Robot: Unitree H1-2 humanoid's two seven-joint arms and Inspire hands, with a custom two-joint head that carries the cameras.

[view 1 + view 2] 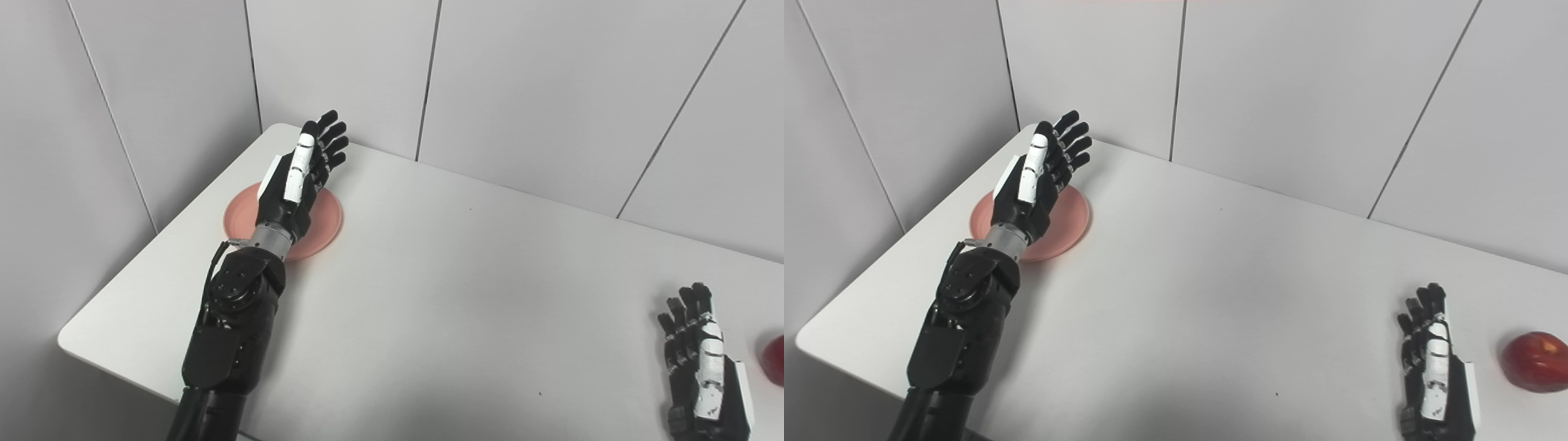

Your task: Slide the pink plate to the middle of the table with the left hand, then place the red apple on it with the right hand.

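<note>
The pink plate lies near the table's far left corner. My left hand is held over it, open, fingers stretched out toward the back wall; the palm and wrist hide the plate's middle, and I cannot tell whether the hand touches it. The red apple sits at the near right of the table, cut off by the picture's edge in the left eye view. My right hand rests on the table just left of the apple, open with fingers apart, a small gap between them.
The white table has a rounded near-left corner and a left edge close to my left forearm. Grey wall panels stand right behind the table's far edge and along its left side.
</note>
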